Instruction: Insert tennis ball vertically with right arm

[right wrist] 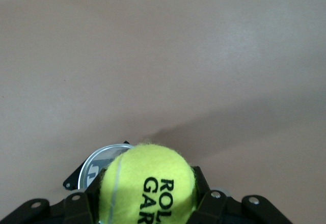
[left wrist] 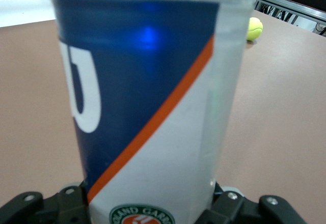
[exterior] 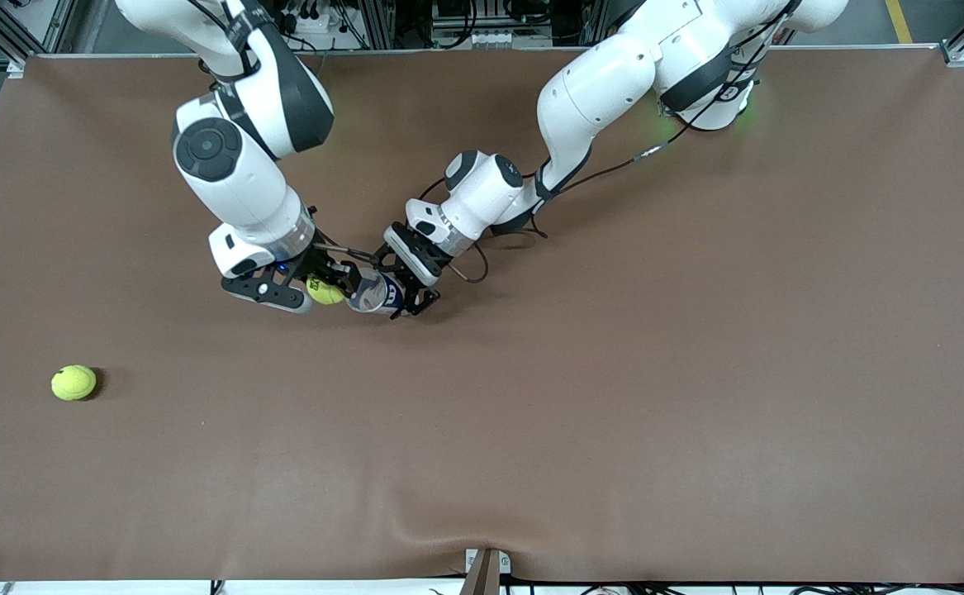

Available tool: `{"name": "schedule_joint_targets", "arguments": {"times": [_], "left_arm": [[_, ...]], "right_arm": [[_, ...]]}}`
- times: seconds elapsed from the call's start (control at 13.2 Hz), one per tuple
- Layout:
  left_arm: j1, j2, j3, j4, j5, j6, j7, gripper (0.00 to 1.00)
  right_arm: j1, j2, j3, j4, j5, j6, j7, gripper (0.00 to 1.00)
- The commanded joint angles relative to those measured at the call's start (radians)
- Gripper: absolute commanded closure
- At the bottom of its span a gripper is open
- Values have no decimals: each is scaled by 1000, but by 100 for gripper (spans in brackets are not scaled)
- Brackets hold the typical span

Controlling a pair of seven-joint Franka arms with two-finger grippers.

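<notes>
Two tennis balls show from the front: one tennis ball (exterior: 325,290) clenched in the right claw (exterior: 316,291) over the middle of the brown desk (exterior: 614,397), a loose ball (exterior: 73,383) lying toward the right arm's end, nearer the camera. The left claw (exterior: 403,297) grasps a clear tube (exterior: 372,293), its open mouth beside the held ball. Only the left wrist view shows the tube's blue, white and orange label (with a round emblem low down). The right wrist view shows black lettering on the ball and the tube's rim just past it. Metal framing lines the desk's edge by the bases.
</notes>
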Motion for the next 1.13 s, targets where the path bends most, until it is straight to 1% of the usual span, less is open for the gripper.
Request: {"name": "schedule_joint_targets", "arguments": {"times": [0.0, 0.15, 0.76, 1.06], "left_arm": [[-17, 22, 16, 35, -18, 14, -11, 24], [-17, 19, 16, 36, -18, 14, -22, 24], [-17, 16, 16, 36, -18, 14, -23, 24], [-17, 14, 14, 38, -18, 14, -32, 24]], "right_arm": [[30, 18, 10, 3, -15, 27, 74, 87], [32, 18, 36, 4, -15, 26, 108, 88], [32, 41, 36, 1, -16, 43, 112, 87], [30, 64, 36, 3, -39, 66, 112, 85]]}}
